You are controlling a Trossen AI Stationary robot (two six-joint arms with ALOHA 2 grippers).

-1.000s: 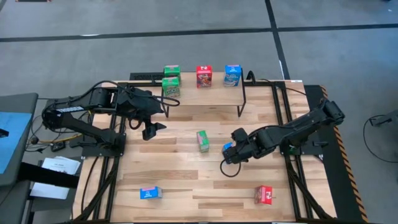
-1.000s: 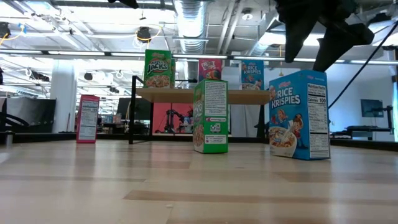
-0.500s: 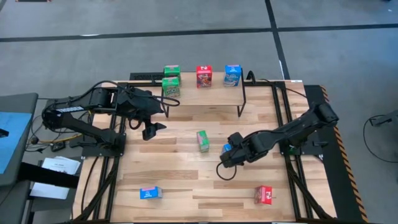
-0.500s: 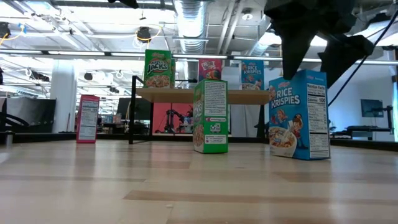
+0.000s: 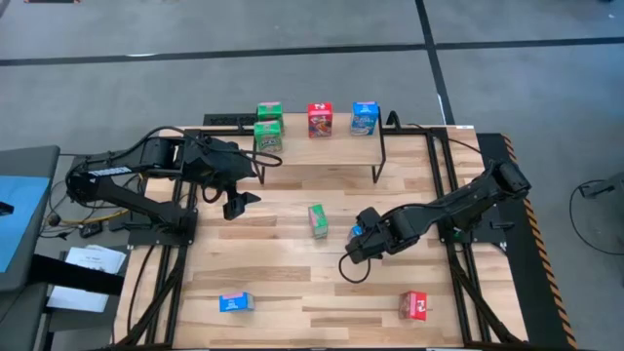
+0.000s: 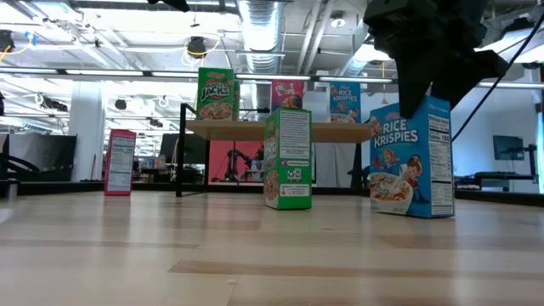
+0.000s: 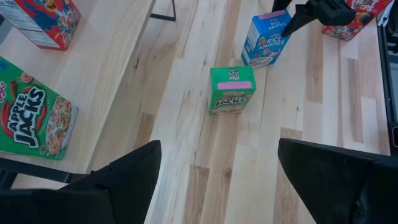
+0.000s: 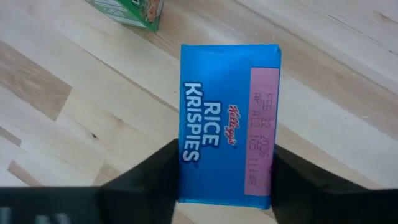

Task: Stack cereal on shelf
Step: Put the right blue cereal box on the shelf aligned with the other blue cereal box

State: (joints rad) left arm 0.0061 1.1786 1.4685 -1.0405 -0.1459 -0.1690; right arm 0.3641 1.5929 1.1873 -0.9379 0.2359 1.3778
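Right wrist view: I see right gripper (image 8: 227, 186) clamped on blue cereal box (image 8: 229, 121) mid-table; left gripper (image 5: 237, 203) open, idle; next, lift to shelf (image 5: 331, 146).

Right gripper (image 5: 357, 237) moved down over the blue cereal box (image 6: 411, 158) on the tabletop, fingers closed against its sides, box shifted slightly and tilted compared with a second ago
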